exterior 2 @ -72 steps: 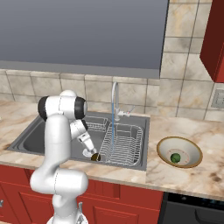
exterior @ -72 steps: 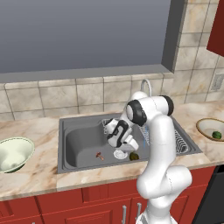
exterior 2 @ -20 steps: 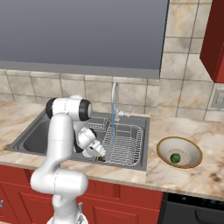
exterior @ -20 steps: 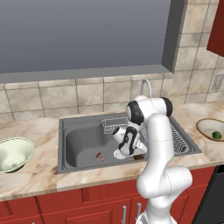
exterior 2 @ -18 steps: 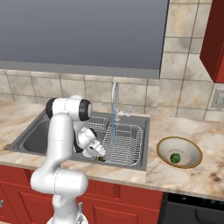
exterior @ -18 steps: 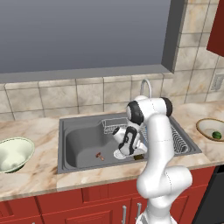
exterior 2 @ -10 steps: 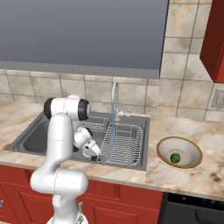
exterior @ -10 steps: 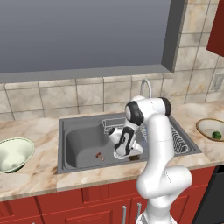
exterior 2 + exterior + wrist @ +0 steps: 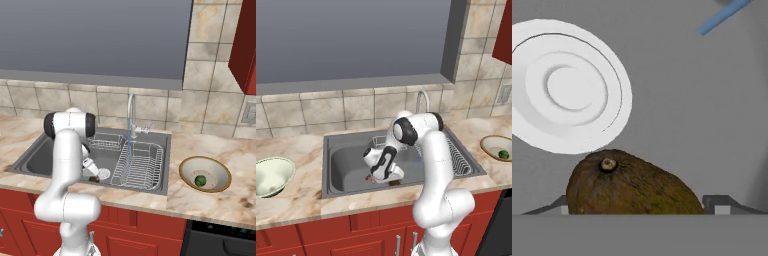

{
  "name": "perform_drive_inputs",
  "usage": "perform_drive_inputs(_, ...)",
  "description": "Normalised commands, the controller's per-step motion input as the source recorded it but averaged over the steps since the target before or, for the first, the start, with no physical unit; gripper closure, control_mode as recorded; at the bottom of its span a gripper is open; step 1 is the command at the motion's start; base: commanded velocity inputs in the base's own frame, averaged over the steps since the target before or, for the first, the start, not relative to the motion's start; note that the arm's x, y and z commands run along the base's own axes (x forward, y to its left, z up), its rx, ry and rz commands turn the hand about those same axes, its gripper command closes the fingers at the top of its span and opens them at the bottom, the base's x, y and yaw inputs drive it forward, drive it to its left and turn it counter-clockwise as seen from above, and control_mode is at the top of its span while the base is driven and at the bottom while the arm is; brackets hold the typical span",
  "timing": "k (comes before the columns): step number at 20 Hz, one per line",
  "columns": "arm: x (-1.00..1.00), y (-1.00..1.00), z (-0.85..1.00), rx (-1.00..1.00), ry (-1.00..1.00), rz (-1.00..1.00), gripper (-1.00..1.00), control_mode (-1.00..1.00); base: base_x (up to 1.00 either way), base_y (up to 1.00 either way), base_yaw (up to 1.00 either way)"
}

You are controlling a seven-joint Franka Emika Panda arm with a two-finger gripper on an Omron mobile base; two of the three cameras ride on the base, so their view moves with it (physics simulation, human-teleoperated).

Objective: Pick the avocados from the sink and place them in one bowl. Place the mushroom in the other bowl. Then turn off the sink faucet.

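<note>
In the hand view a dark olive-brown avocado (image 9: 629,186) lies on the grey sink floor (image 9: 702,115) beside the white drain (image 9: 564,92). My gripper (image 9: 641,209) is open low over it, one fingertip (image 9: 718,204) at each end of the fruit. From the left base view the gripper (image 9: 385,174) is down in the sink (image 9: 346,162), with the dark avocado (image 9: 394,183) under it and the tiny reddish mushroom (image 9: 370,178) just to its left. The green avocado (image 9: 200,180) rests in the tan bowl (image 9: 220,172). The pale green-cream bowl (image 9: 286,167) stands on the left counter. Water runs from the faucet (image 9: 131,112).
A wire dish rack (image 9: 142,162) fills the right part of the basin and a small wire basket (image 9: 106,143) sits at its back. The blue water stream (image 9: 724,15) falls beyond the drain. The window wall stands right behind the sink, and marble counter lies on both sides.
The hand has moved left and lower in the basin, closing in over the dark avocado. The jaws keep the same width. The dark avocado has shifted left; the other fruits, bowls and running water are unchanged.
</note>
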Motion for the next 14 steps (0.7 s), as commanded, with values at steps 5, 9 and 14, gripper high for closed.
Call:
perform_drive_inputs(5,-0.24,0.04,0.66,0.0,0.0,0.0,1.0,-1.0,0.0,0.0,0.0)
perform_drive_inputs(9,-0.33,-0.23,0.94,0.0,-0.03,0.0,1.0,-1.0,0.0,0.0,0.0)
perform_drive_inputs(14,-0.35,-0.21,0.99,0.0,-0.04,0.0,1.0,-1.0,0.0,0.0,0.0)
